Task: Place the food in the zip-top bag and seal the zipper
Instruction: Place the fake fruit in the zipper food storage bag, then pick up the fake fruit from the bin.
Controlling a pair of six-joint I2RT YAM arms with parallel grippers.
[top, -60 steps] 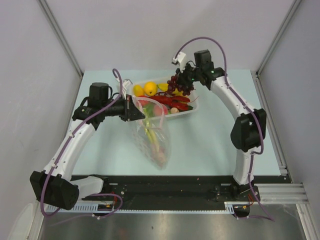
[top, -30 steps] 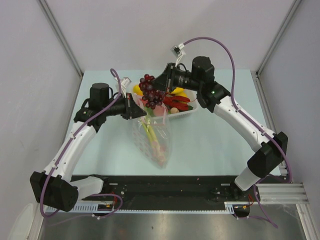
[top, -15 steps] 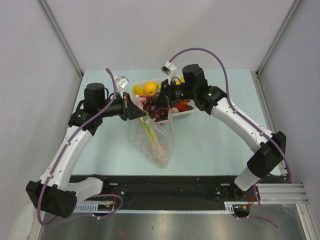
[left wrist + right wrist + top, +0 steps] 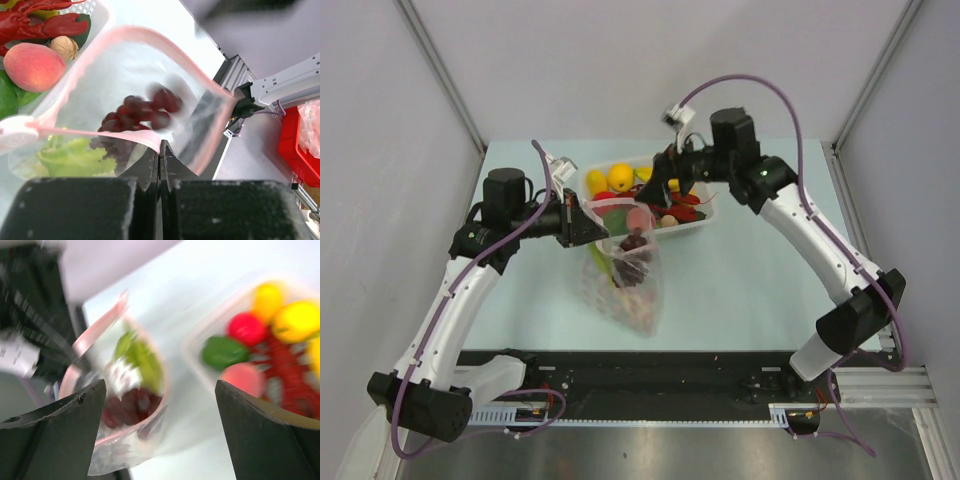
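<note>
Two arms met over the far half of the table (image 4: 760, 270). The left gripper (image 4: 582, 222) had its fingers pressed together on one lip of the zipper (image 4: 131, 32), holding the zip-top bag (image 4: 645, 300) up with its mouth gaping, just near of the white basket (image 4: 706, 228). The purple grapes (image 4: 145, 107) lay inside the bag, blurred, beside a green-white leafy stalk (image 4: 75, 155). The right gripper (image 4: 662, 178) hovered over the basket, just far-right of the bag's mouth, its fingers spread wide and holding nothing. A peach (image 4: 34, 66), a red lobster (image 4: 47, 25) and yellow fruits (image 4: 620, 177) lay in the basket.
</note>
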